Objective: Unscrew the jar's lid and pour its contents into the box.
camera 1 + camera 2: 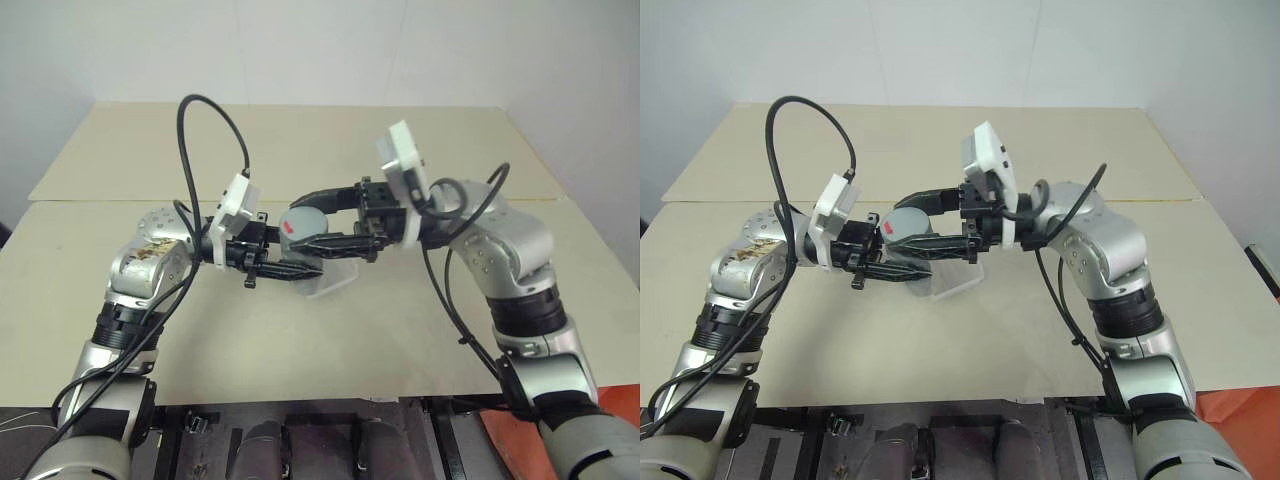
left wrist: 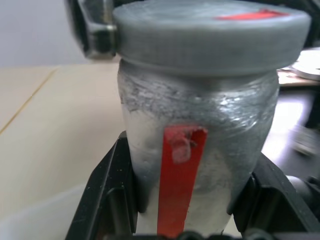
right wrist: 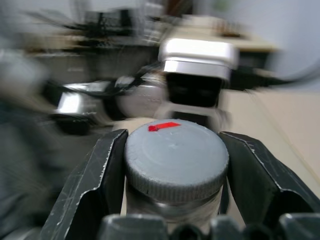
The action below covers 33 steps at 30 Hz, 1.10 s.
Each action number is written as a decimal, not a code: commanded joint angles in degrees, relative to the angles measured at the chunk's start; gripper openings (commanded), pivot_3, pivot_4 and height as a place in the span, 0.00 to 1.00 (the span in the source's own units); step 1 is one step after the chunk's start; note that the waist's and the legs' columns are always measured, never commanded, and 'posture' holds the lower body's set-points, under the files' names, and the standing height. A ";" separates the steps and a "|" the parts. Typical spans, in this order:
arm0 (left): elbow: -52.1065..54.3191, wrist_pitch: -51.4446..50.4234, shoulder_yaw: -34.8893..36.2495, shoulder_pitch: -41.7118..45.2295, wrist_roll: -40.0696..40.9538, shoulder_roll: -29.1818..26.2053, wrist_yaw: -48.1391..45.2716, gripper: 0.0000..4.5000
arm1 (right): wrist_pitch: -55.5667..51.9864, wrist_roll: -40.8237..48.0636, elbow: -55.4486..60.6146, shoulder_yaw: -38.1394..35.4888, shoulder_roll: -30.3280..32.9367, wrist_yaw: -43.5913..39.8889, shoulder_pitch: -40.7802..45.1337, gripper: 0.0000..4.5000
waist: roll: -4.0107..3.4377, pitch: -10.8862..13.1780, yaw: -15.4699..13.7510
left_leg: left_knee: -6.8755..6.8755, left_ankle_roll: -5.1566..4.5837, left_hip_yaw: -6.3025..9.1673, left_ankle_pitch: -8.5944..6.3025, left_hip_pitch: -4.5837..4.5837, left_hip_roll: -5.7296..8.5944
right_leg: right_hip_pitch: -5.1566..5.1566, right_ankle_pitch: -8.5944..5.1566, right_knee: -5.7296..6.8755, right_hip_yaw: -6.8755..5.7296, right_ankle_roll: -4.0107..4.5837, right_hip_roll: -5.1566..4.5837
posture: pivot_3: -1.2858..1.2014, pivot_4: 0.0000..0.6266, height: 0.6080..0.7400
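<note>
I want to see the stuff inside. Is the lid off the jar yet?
No, the lid sits on top of the jar, with the right claw clamped around it.

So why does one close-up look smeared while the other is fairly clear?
Right wrist view: the background streaks with motion blur, yet the lid between the fingers stays fairly sharp. Left wrist view: the jar is slightly soft, the table behind it out of focus.

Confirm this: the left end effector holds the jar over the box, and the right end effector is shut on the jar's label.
Wrong in one respect: the right end effector is shut on the lid, not the label, as the right wrist view shows. The left end effector does hold the jar over the box.
</note>
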State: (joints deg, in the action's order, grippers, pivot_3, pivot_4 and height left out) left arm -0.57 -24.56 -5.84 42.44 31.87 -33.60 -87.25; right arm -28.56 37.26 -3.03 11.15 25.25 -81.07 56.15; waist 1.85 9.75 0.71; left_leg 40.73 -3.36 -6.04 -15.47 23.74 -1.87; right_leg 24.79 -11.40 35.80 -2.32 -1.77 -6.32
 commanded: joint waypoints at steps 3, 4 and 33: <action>3.66 -0.94 0.85 1.37 2.34 0.42 -0.18 0.43 | 8.93 0.78 -9.64 5.79 -2.88 -11.43 6.26 0.62 | -0.01 0.00 0.15 | 0.00 0.03 0.00 0.02 0.00 -0.03 | 0.04 0.00 0.07 0.01 0.00 0.02 | 0.52 0.24 1.00; 3.87 -1.03 0.93 1.14 2.18 0.53 0.32 0.43 | 10.13 0.45 -10.64 6.41 -3.14 -11.43 6.70 0.62 | -0.01 0.01 0.13 | 0.00 0.07 0.00 0.04 0.01 -0.04 | 0.10 0.00 0.11 0.02 0.01 0.02 | 0.52 0.24 1.00; -6.27 5.72 2.32 -0.49 -4.62 1.57 8.35 0.43 | -18.23 -3.73 28.50 -3.44 -3.28 43.61 -9.27 1.00 | -0.02 0.01 -0.08 | 0.01 0.55 -0.08 0.32 0.16 -0.01 | 0.33 0.00 0.15 0.05 0.03 -0.03 | 0.52 0.24 1.00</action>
State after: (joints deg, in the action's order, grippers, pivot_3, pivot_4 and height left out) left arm -7.68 -19.77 -3.91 40.61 27.08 -32.15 -78.99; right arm -46.33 34.39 24.12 7.73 22.73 -40.07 44.95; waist 1.84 9.76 0.63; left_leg 40.74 -2.82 -6.12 -15.15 23.90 -1.88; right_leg 25.13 -11.40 35.98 -2.27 -1.74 -6.36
